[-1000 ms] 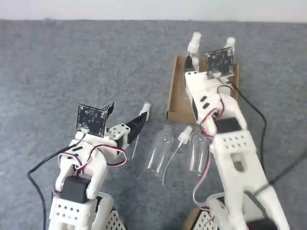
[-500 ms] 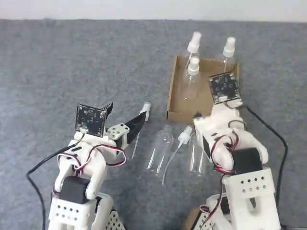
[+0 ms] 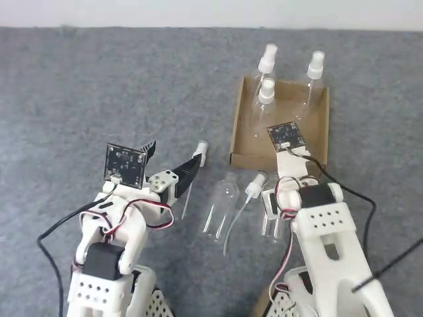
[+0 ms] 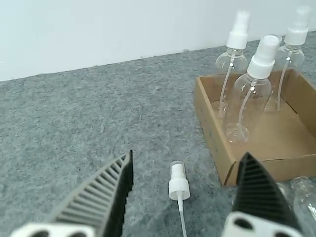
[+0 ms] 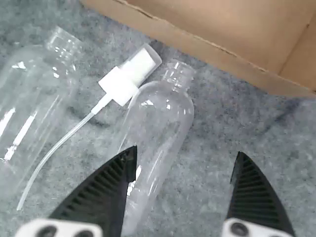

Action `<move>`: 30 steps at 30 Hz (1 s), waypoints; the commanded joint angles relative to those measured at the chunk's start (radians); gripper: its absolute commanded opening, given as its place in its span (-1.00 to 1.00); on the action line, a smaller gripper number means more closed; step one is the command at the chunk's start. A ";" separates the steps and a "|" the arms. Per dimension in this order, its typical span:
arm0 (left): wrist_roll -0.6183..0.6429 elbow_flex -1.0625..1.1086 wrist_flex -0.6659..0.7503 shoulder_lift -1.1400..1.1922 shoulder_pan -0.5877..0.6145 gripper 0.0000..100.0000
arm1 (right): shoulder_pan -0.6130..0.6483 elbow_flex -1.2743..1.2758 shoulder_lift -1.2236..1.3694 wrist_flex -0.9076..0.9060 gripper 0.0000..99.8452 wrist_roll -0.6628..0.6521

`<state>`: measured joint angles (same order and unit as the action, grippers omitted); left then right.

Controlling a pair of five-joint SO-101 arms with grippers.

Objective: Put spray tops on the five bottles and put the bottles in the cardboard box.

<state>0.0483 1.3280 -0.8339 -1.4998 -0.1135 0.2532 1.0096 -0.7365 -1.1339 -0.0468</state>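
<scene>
from my seat this looks like a small robotics lab or test bench: a worktop (image 3: 99,86) covered in grey felt-like carpet, a bare white wall (image 4: 98,29) behind it, and two white printed arms (image 3: 106,247) (image 3: 327,228) carrying exposed circuit boards (image 3: 125,164) and trailing cables (image 3: 66,218).

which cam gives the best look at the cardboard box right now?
High view: the cardboard box shows almost its whole outline, though the right arm overlaps its near edge. Left wrist view gives one corner, part of the floor and three capped bottles standing inside. Right wrist view catches just its near wall and part of its inside.
</scene>
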 commanded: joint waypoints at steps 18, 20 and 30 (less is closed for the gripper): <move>-0.002 -0.002 0.025 -0.014 0.005 -0.38 | 0.119 0.040 0.341 0.220 -0.63 0.000; -0.002 -0.002 0.025 -0.014 0.005 -0.38 | 0.119 0.040 0.329 0.223 -0.82 -0.009; 0.006 -0.005 0.025 -0.014 0.006 -0.43 | 0.117 -0.025 0.005 0.013 -0.99 -0.089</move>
<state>0.0483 1.3311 -0.8339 -1.4998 -0.1135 0.3636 1.0526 -0.5340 -0.9927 -0.0483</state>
